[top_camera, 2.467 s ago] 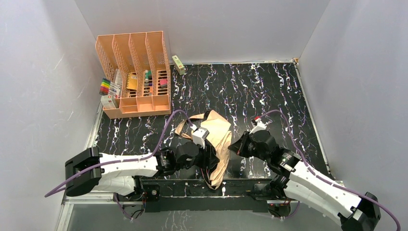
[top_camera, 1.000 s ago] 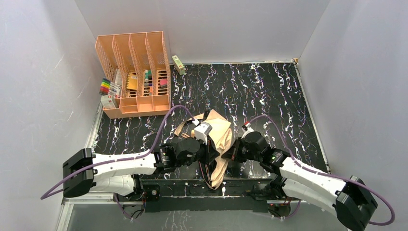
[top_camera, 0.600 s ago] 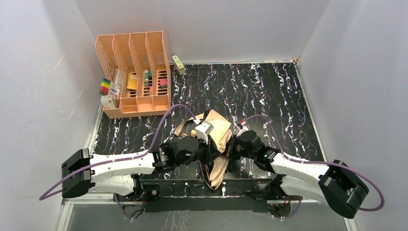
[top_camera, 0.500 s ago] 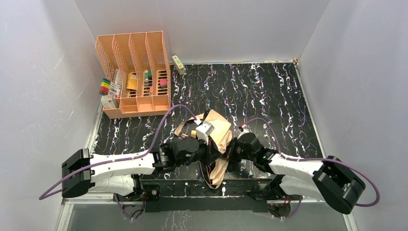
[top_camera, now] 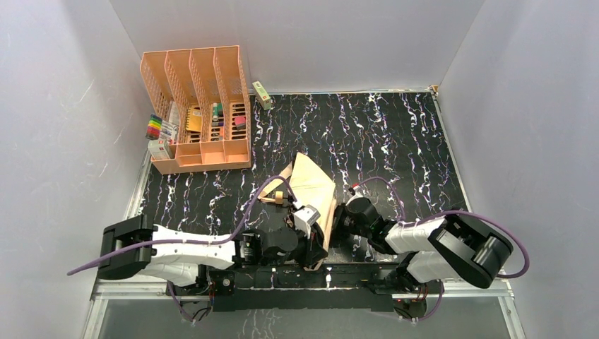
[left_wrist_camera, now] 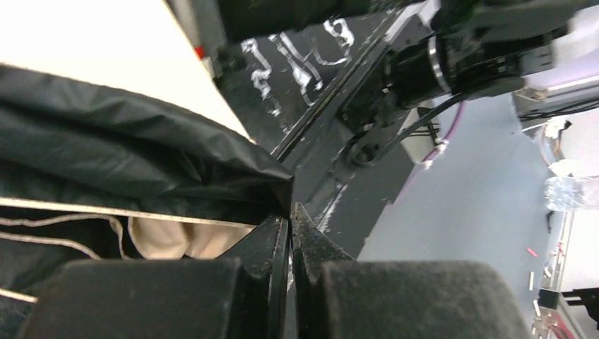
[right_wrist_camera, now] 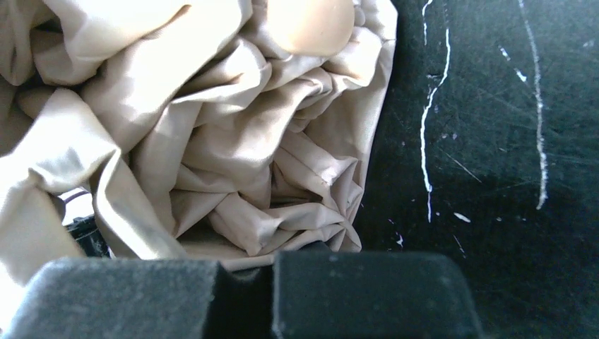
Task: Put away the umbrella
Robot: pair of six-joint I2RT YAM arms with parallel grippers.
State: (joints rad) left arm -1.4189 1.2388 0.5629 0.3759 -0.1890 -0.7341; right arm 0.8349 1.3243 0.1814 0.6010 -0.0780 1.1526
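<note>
Umbrella [top_camera: 312, 187] of pale peach fabric lies half folded near the front middle of the black marbled table [top_camera: 395, 127], between the two arms. The left tool [left_wrist_camera: 290, 215] is clenched on a corner of its dark lining. The right tool [right_wrist_camera: 272, 265] is clenched too, pressed against crumpled pale fabric; whether it pinches any is unclear. A peach slotted organizer [top_camera: 198, 106] stands far left.

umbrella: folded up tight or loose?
Loose. From above, the umbrella fans out into a flat panel; the right wrist view shows crumpled, unwrapped folds.
</note>
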